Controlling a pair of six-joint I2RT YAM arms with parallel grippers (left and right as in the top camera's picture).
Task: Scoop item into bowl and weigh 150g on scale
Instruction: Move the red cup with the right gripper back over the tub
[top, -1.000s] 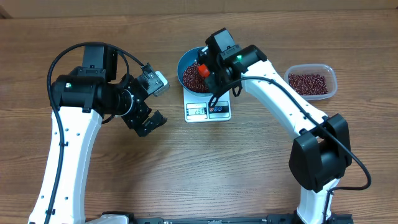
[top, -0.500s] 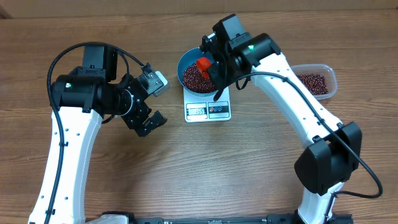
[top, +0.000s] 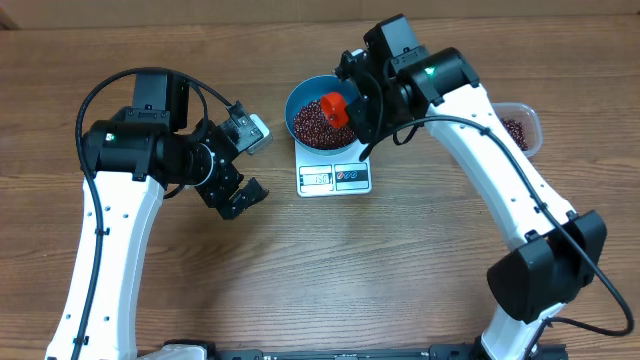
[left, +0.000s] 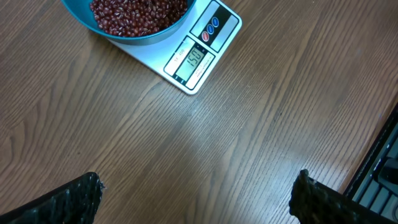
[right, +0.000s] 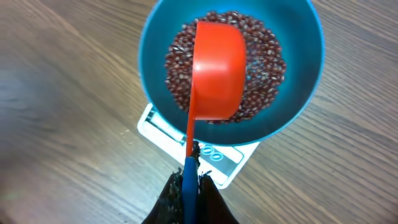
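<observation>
The blue bowl (top: 302, 96) stands on the white scale (top: 334, 177), with a heap of dark red-brown beans (top: 315, 124) inside it. In the right wrist view the same bowl (right: 149, 53) and beans (right: 264, 68) lie under a red measuring scoop (right: 216, 71). My right gripper (right: 189, 180) is shut on the scoop's blue handle and holds it above the bowl; overhead the scoop (top: 334, 108) hangs over the bowl's right side. My left gripper (left: 198, 196) is open and empty above bare wood, down-left of the scale (left: 198, 55) and bowl (left: 134, 38).
A clear plastic tub (top: 522, 125) with more beans sits at the right, partly hidden by the right arm. The left arm (top: 150, 150) hovers over the table's left half.
The right arm has swung rightward and back, carrying the red scoop from low over the beans to higher above the bowl's right side. The left arm has not moved.
</observation>
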